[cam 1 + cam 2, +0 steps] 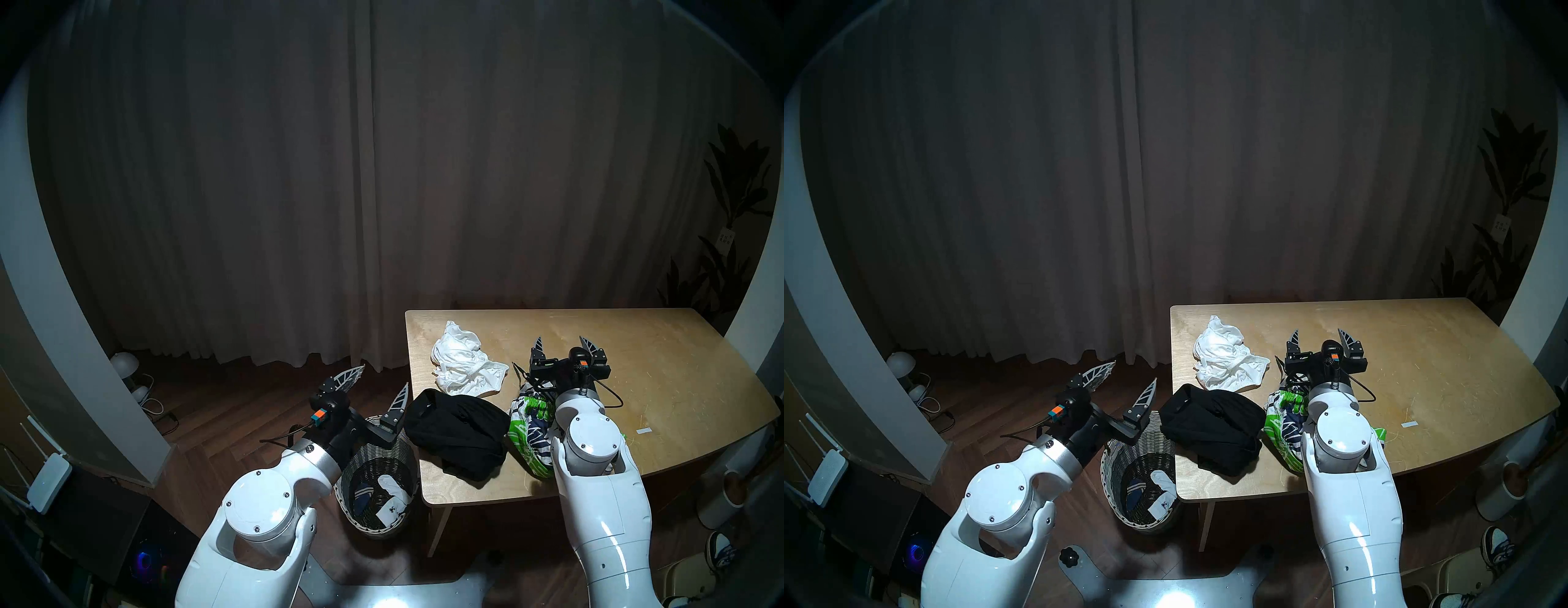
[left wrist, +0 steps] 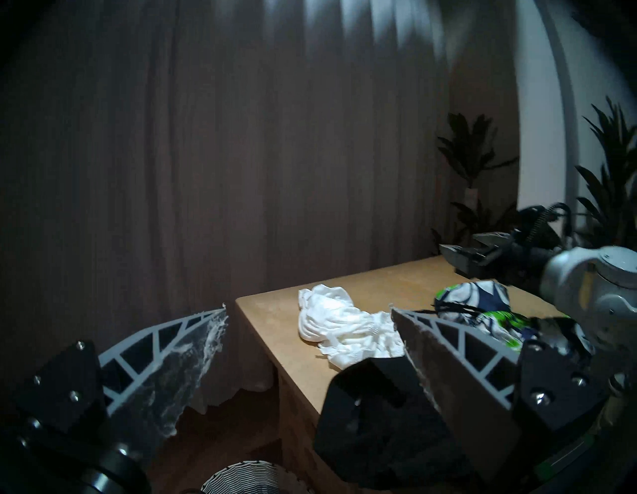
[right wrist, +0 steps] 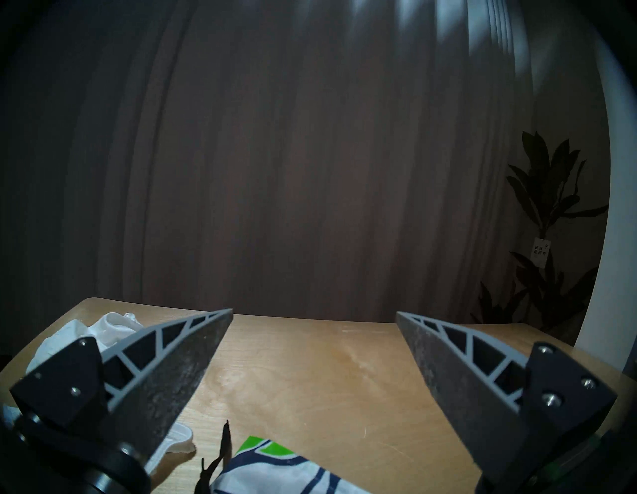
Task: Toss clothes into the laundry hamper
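Three garments lie on the wooden table (image 1: pixel 636 382): one white garment (image 1: pixel 464 363), one black garment (image 1: pixel 458 433) and one leaf-print garment (image 1: pixel 530 429). The single woven hamper (image 1: pixel 377 479) stands on the floor beside the table's left edge, some clothing already inside. The left gripper (image 1: pixel 379 384) above the hamper and the right gripper (image 1: pixel 564 344) above the table both gape wide, holding nothing.

A home room: floor-length curtains (image 1: pixel 297 191), wooden floor (image 1: pixel 220 407), potted plant (image 1: pixel 734 220), wooden table (image 1: pixel 662 382), router (image 1: pixel 49 477).

Left pincer (image 1: pixel 379 384) lower centre-left of head view, fingers spread wide, empty, aimed up-right. Right pincer (image 1: pixel 564 344) right of centre, also spread, empty, forearm angled away from camera.
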{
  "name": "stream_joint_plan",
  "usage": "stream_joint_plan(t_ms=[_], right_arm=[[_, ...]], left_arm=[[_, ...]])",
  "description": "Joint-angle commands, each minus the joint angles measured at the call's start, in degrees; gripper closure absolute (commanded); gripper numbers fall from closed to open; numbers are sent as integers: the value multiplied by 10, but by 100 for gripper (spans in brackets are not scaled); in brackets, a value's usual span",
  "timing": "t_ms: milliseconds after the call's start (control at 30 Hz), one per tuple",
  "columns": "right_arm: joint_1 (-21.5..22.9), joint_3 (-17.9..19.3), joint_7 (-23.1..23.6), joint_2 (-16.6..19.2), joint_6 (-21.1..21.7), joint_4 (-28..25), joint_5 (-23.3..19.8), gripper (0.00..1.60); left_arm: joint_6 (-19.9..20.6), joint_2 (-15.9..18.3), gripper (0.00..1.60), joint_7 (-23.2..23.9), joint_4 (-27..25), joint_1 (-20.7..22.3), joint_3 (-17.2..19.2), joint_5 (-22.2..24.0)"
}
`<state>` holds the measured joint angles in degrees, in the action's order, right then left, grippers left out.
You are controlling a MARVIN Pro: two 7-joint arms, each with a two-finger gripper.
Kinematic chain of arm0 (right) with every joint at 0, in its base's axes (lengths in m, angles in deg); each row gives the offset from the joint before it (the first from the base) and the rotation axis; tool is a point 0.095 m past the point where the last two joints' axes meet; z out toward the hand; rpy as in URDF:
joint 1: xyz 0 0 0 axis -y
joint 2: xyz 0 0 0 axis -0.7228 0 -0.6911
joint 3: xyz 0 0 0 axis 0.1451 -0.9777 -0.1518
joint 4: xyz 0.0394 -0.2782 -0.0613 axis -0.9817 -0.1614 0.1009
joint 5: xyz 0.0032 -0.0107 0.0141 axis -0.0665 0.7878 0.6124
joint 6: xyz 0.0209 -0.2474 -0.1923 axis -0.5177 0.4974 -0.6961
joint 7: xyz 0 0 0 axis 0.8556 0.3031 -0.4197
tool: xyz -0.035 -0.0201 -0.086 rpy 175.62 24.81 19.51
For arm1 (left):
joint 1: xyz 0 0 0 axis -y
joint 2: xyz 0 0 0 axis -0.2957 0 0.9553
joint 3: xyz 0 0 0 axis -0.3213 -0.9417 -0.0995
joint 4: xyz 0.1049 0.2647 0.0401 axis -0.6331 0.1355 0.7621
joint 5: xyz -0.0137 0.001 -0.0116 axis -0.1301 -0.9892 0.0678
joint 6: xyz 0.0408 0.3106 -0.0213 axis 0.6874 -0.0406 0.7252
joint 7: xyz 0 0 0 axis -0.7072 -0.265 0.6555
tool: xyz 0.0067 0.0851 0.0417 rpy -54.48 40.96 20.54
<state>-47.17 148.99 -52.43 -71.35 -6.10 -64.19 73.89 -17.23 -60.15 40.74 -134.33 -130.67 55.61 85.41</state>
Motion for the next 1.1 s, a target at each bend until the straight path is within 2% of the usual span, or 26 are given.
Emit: stream_joint_plan(t_ms=[0, 33, 67, 100, 167, 300, 633, 733, 867, 1000, 1067], right_arm=[[41, -5, -15, 2, -23, 6, 12, 0], [42, -5, -16, 2, -24, 7, 13, 0], [43, -6, -18, 2, -26, 9, 14, 0], [43, -6, -18, 2, -26, 10, 14, 0], [43, -6, -19, 2, -26, 10, 15, 0], [44, -8, -22, 3, -26, 12, 16, 0], [48, -11, -31, 4, -35, 18, 20, 0], [49, -12, -33, 4, -40, 21, 21, 0], [49, -13, -36, 5, -45, 23, 21, 0], [50, -14, -38, 5, -48, 25, 21, 0], [50, -14, -39, 6, -47, 25, 21, 0]], left_arm=[[41, 71, 0, 63, -39, 14, -19, -47], [34, 66, 0, 65, -29, 18, -21, -80], [34, 79, 0, 61, -22, 26, -30, -94], [17, 90, 0, 51, -9, 35, -43, -121], [0, 93, 0, 38, 10, 47, -59, -165], [-15, 85, 0, 12, 49, 82, -88, -224], [-70, 79, 0, -52, 89, 137, -156, -374], [-85, 81, 0, -63, 86, 139, -168, -400], [-104, 101, 0, -59, 64, 134, -167, -413], [-125, 157, 0, -26, 26, 115, -155, -415], [-136, 158, 0, 4, 18, 92, -129, -425]])
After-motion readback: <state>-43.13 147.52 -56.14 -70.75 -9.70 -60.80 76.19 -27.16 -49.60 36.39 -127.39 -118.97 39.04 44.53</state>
